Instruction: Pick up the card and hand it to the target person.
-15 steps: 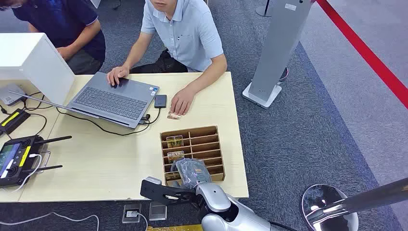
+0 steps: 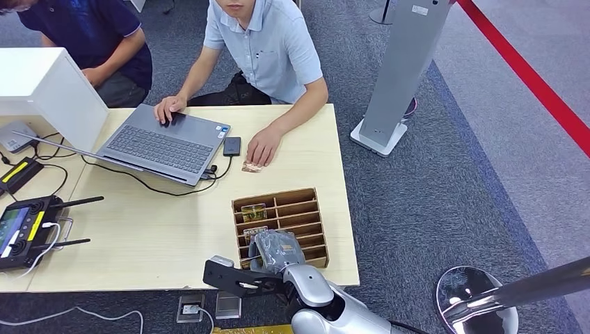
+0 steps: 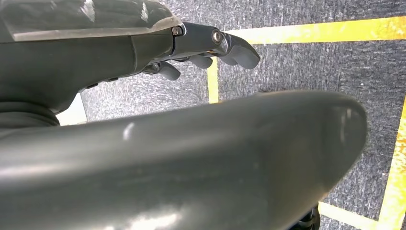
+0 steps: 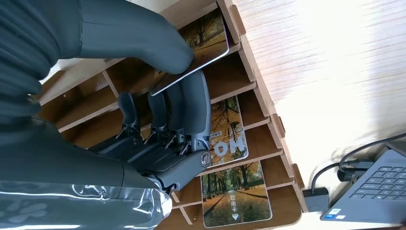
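Head view. Landmark: wooden slotted card rack (image 2: 310,233), lying flat on the pale table (image 2: 167,243) near the robot's edge, its slots open upward so cards can be reached from above. Right hand (image 2: 276,250) rests over the rack's near slots, the silver forearm coming in from below. Two cards lie in the rack's left column beyond the hand, far card (image 2: 253,211) and middle card (image 2: 254,232). One loose card (image 2: 251,168) lies on the table beyond the rack, under the fingertips of the person in the light blue shirt (image 2: 268,49), who sits at the far side of the table from the rack, probably the intended recipient. Laptop (image 2: 167,142) and small black cabled box sit beyond the rack, toward the left.

Left wrist view. Left hand (image 3: 206,50) hangs over grey carpet with yellow floor lines; fingers loosely curled, holding nothing, idle because the right arm carries the task.

Right wrist view. The thumb (image 4: 139,33) presses on top of the task card (image 4: 206,40) and the dark fingers (image 4: 194,110) sit beneath it: a pinch on the card's near end. The card stands tilted, its free end over the rack's wall, apparently partly raised from its slot. Two further cards stay seated in neighbouring slots. The grip covers one end only, presumably leaving the rest free for the recipient to take.
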Available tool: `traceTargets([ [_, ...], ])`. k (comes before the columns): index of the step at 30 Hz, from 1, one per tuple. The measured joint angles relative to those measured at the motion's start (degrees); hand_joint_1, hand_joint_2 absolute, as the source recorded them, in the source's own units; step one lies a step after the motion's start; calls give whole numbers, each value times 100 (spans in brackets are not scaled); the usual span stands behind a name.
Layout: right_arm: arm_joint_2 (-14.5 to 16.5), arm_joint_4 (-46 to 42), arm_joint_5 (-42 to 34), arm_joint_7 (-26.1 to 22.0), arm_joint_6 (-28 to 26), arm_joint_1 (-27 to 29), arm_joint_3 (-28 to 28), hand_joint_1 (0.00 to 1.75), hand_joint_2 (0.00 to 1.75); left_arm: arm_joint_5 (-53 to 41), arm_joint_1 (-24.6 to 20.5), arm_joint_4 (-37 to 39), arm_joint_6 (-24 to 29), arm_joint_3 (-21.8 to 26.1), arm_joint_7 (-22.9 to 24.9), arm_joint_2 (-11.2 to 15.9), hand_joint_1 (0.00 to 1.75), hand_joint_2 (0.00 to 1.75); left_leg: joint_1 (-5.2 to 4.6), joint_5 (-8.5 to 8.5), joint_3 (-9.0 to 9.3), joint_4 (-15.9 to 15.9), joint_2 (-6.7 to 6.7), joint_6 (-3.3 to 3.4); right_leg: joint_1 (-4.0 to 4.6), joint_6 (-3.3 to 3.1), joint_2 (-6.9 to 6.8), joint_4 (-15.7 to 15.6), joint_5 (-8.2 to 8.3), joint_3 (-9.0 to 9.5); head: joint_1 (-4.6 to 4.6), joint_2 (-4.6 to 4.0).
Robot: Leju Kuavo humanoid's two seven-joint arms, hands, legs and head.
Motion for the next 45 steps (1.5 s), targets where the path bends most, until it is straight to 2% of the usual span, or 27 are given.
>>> traceTargets([
  [4,0,8,0,0,0,3,1,159,175,0,0,0,0,0,0,0,0,0,0,0,1,0,0,0,0,0,0,0,0,0,-2,0],
  [15,0,23,14,-2,-10,6,-2,164,175,-33,-1,0,28,0,-2,-2,0,0,0,0,1,0,0,0,0,0,0,0,0,0,-2,0],
  [21,-18,-38,63,-40,-265,17,-43,164,175,0,1,0,70,0,-28,-2,0,0,0,0,1,0,0,0,0,0,0,0,0,0,-4,0],
  [28,-310,-834,227,104,-592,-32,-357,164,175,14,9,0,55,1,-92,-2,0,0,0,0,1,2,0,0,0,0,0,0,1,0,2,0],
  [36,-628,-1920,349,87,-633,-308,-688,164,175,35,10,0,42,11,-124,-2,0,0,0,0,0,2,0,0,0,0,1,0,1,0,-3,0],
  [41,-651,-1949,332,-226,-597,-743,-701,164,175,-68,2,0,-27,15,-161,-2,0,0,0,0,-2,1,0,0,0,-1,1,2,1,1,-5,0],
  [45,-459,-1344,381,-811,-602,-1294,-642,164,175,-186,-10,0,-90,15,-206,-2,0,0,0,3,-5,0,-1,0,0,-2,0,6,2,4,3,0],
])
